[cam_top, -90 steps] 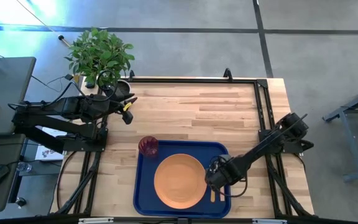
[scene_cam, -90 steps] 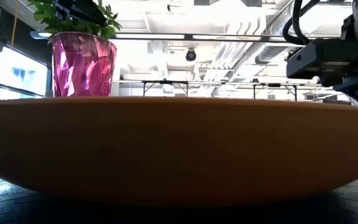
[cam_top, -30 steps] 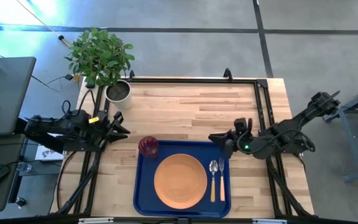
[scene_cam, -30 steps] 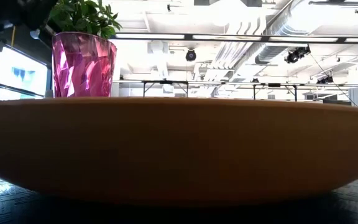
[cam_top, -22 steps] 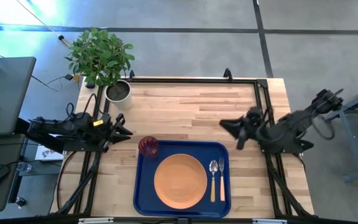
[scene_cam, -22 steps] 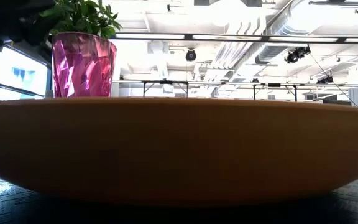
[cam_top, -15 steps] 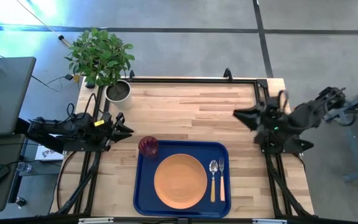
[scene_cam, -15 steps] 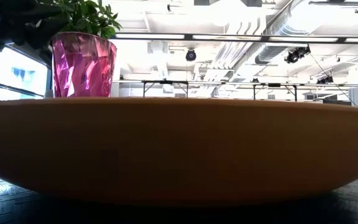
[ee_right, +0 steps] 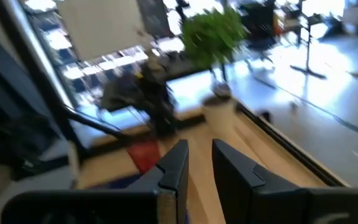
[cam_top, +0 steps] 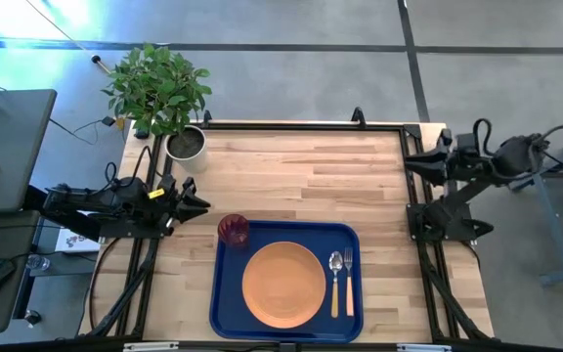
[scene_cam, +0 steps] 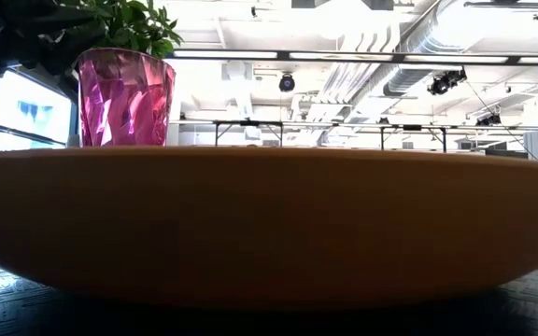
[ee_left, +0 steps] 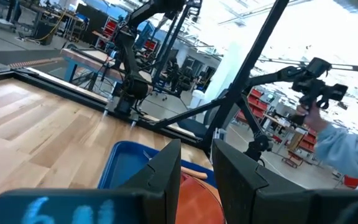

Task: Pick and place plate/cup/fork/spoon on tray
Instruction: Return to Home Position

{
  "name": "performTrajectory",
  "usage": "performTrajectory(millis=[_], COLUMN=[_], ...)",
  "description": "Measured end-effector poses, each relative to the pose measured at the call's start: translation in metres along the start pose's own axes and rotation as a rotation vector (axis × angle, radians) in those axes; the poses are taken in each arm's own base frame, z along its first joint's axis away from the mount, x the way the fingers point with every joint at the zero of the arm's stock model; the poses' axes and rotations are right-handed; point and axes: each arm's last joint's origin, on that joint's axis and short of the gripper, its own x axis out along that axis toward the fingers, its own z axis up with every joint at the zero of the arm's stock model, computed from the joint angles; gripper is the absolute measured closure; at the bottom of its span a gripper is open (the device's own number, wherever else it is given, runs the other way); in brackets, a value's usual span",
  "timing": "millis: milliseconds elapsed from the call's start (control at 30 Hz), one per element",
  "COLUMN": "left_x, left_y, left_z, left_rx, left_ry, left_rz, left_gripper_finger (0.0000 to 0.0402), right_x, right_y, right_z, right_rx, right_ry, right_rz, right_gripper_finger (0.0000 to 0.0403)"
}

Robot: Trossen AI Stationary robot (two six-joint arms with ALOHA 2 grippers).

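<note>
The orange plate lies in the middle of the blue tray, at the table's near edge. The dark-red cup stands on the tray's far left corner. The spoon and the fork lie side by side on the tray, right of the plate. The low view shows the plate close up and the cup behind it. My left gripper is open and empty at the table's left edge. My right gripper is open and empty at the table's far right corner.
A potted plant in a grey pot stands at the far left corner. Bare wood lies between the tray and the far edge. A person's sleeve shows beyond the table in the left wrist view.
My right gripper has drawn back from the tray's right side, going toward the table's right and far edges, and now hangs at the far right corner. Its arm has folded back. The tableware on the tray has stayed put.
</note>
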Motion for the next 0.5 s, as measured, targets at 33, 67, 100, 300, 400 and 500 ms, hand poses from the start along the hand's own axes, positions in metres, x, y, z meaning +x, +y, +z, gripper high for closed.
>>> performTrajectory(millis=[33, 67, 100, 300, 400, 500], left_x=[0.0, 0.0, 0.0, 0.0, 0.0, 0.0], left_y=[0.0, 0.0, 0.0, 0.0, 0.0, 0.0], left_z=[0.0, 0.0, 0.0, 0.0, 0.0, 0.0], left_rx=[0.0, 0.0, -0.006, -0.106, -0.142, -0.146], left_ry=[0.0, 0.0, 0.0, 0.0, 0.001, 0.001], left_rz=[0.0, 0.0, -0.001, -0.002, -0.003, -0.003], left_gripper_finger=[0.0321, 0.0321, 0.0321, 0.0321, 0.0321, 0.0321], right_x=[0.0, 0.0, -0.001, -0.002, -0.002, -0.002], right_y=[-0.002, -0.004, -0.005, -0.008, -0.007, -0.005], right_z=[-0.004, -0.007, -0.01, -0.018, -0.019, -0.019], right_rx=[0.0, -0.001, -0.001, -0.019, -0.07, -0.113], right_ry=[0.026, 0.049, 0.071, 0.138, 0.164, 0.187], right_rz=[-0.026, -0.052, -0.072, -0.093, -0.037, 0.029], right_gripper_finger=[0.034, 0.034, 0.034, 0.034, 0.034, 0.034])
